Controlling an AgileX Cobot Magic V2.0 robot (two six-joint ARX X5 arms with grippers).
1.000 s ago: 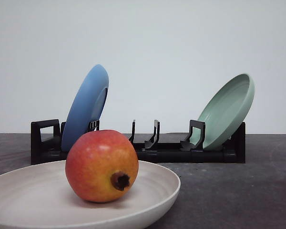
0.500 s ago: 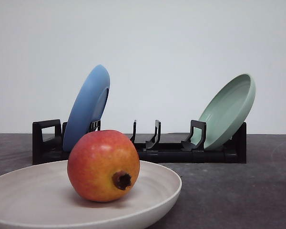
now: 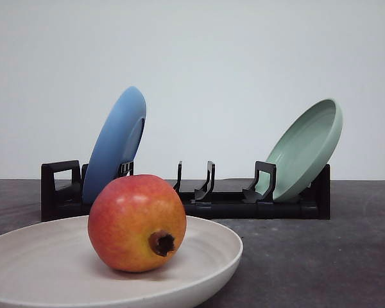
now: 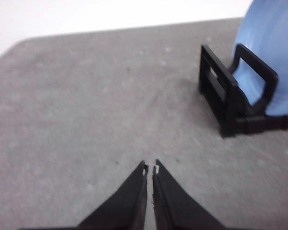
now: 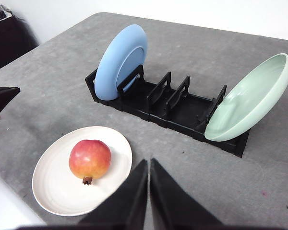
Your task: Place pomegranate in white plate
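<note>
Left gripper (image 4: 150,168) closed above table (image 4: 86,120), near rack (image 4: 230,103).

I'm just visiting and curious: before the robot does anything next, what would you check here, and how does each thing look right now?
1. Pomegranate in the white plate: ok.
2. Fruit free of any grip: ok.
3. Left gripper shut and empty, above bare table: ok.
4. Right gripper shut and empty: ok.
5. Blue plate and green plate leaning in the black rack: ok.
6. Fruit settled, won't roll: cannot tell.
</note>
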